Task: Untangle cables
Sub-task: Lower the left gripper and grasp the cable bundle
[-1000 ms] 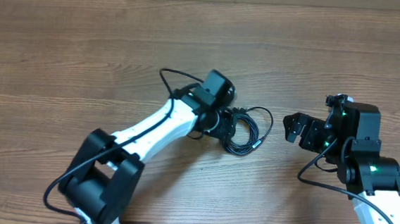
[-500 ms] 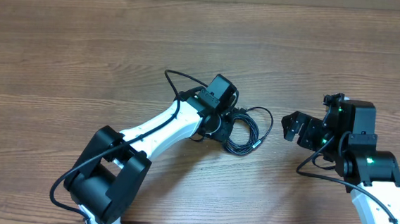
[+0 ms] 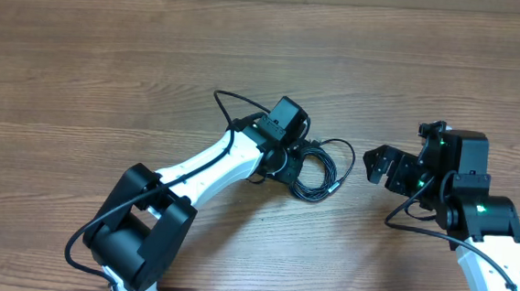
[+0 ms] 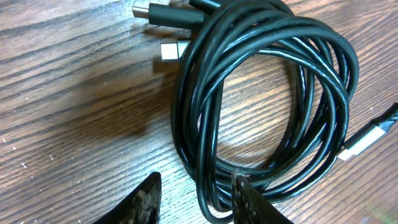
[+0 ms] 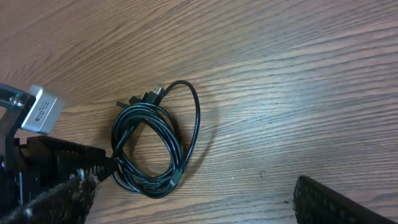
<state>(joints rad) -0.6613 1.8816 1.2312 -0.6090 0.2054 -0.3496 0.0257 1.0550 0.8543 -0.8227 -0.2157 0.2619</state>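
The cables (image 3: 312, 193) are thin black wires coiled together in one bundle at mid-table, with one loose loop toward the right. In the left wrist view the coil (image 4: 205, 93) fills the frame, with a silver-tipped plug (image 4: 169, 50) at its top left and another (image 4: 367, 140) at the right. My left gripper (image 3: 288, 161) is open at the coil's left edge. Its fingers (image 4: 198, 180) straddle several strands, and the right finger touches them. My right gripper (image 3: 382, 165) is open and empty, right of the coil and apart from it. The coil also shows in the right wrist view (image 5: 152, 186), ahead of those open fingers (image 5: 193, 199).
The wooden table (image 3: 110, 62) stretches to the left and back. The left arm's thicker black cord (image 3: 231, 102) arches above its wrist. In the right wrist view the left arm's head (image 5: 37, 155) sits against the coil's left side.
The left gripper has shifted slightly right, closer onto the coil. The right gripper has edged a little left. The coil lies as before.
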